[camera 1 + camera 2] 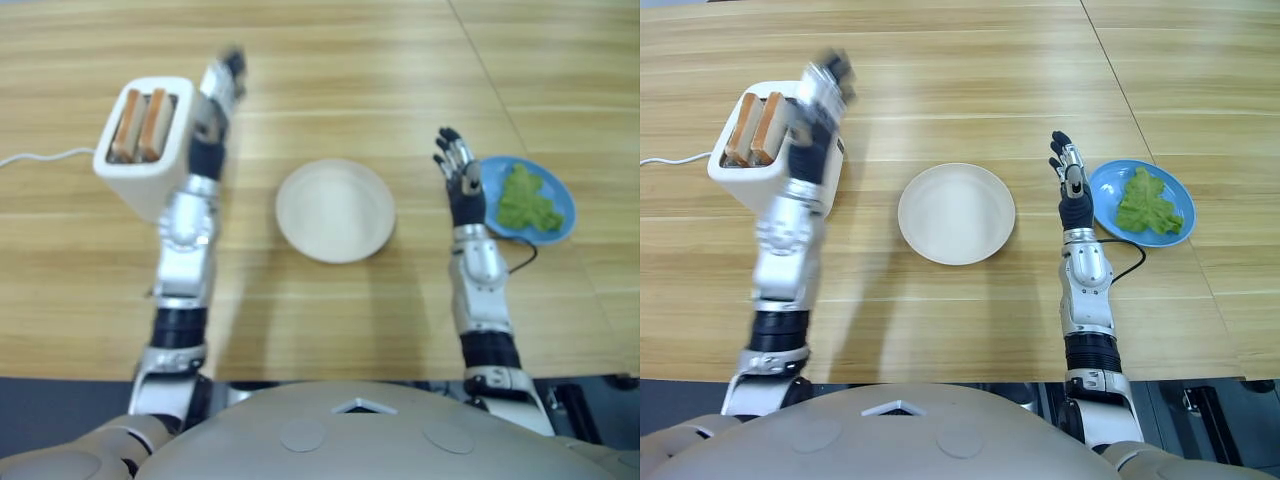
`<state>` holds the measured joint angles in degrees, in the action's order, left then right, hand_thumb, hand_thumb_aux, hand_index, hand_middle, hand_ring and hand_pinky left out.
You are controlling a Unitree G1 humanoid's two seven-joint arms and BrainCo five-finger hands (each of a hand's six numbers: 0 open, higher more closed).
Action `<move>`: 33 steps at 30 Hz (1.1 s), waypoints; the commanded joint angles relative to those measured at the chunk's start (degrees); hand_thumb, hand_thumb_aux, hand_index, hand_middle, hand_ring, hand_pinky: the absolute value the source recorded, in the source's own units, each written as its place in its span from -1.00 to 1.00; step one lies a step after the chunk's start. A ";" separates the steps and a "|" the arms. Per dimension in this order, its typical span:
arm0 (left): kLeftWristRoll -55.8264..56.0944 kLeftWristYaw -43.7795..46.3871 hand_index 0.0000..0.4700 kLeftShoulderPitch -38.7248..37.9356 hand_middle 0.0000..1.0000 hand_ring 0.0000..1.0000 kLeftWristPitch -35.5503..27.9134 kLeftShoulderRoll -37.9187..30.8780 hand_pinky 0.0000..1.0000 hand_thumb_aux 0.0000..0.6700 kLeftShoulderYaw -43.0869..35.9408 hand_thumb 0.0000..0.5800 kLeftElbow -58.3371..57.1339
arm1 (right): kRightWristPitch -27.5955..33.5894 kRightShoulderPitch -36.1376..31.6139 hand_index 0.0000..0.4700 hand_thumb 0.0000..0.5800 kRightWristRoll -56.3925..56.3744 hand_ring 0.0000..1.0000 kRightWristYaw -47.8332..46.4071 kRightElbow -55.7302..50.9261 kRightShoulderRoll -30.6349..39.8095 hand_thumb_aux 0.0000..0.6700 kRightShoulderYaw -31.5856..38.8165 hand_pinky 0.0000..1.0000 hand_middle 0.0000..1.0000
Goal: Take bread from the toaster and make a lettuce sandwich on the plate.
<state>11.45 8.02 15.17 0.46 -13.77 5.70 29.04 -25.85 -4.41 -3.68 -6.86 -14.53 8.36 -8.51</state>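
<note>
Wooden bench, left eye view: at upper left a white toaster holds two bread slices, with the blurred left hand just right of it, open and empty. Right eye view: the open right hand sits between the central cream plate and a blue plate of lettuce.
</note>
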 commanded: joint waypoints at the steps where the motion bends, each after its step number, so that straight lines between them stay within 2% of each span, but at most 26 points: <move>1: 1.81 1.67 -1.00 -0.28 -1.00 -1.00 -9.30 -12.05 -1.00 -1.00 14.42 -1.00 5.95 | 0.36 1.32 -1.00 -1.00 0.51 -1.00 0.56 -0.03 -0.37 -1.00 0.35 -1.00 -1.00; 4: -8.49 0.66 -1.00 -4.79 -1.00 -1.00 -10.11 -21.48 -1.00 -1.00 20.93 -1.00 -2.13 | 0.31 1.34 -1.00 -1.00 0.66 -1.00 0.74 -0.12 -0.66 -1.00 0.58 -1.00 -1.00; 6: -17.64 -1.13 -1.00 -9.09 -1.00 -1.00 -9.97 -26.35 -1.00 -1.00 20.38 -1.00 -8.42 | 0.33 1.30 -1.00 -1.00 0.58 -1.00 0.69 -0.22 -0.63 -1.00 0.61 -1.00 -1.00; 9: -26.74 -3.23 -1.00 -13.07 -1.00 -1.00 -10.51 -29.77 -1.00 -1.00 16.31 -1.00 -17.04 | 0.44 1.42 -1.00 -1.00 0.44 -1.00 0.59 -0.02 -0.44 -1.00 0.53 -1.00 -1.00; 13: -36.07 -6.30 -1.00 -14.65 -1.00 -1.00 -10.87 -31.40 -1.00 -1.00 10.41 -1.00 -25.62 | 0.50 1.51 -1.00 -1.00 0.35 -1.00 0.46 0.12 -0.18 -1.00 0.41 -1.00 -1.00; 20: -43.14 -8.81 -1.00 -13.15 -1.00 -1.00 -13.35 -31.53 -1.00 -1.00 5.59 -1.00 -33.96 | 0.79 1.68 -1.00 -1.00 0.36 -1.00 0.24 0.92 0.19 -1.00 0.35 -1.00 -1.00; 33: -47.70 -10.78 -1.00 -11.25 -1.00 -1.00 -15.72 -30.23 -1.00 -1.00 1.61 -1.00 -33.92 | 1.32 2.03 -1.00 -1.00 0.38 -1.00 0.20 0.89 0.49 -1.00 0.31 -1.00 -1.00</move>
<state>-35.08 -2.56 3.77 -14.41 -44.35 8.23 -5.93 -25.58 -2.80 -3.55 -6.46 -14.45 8.52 -8.56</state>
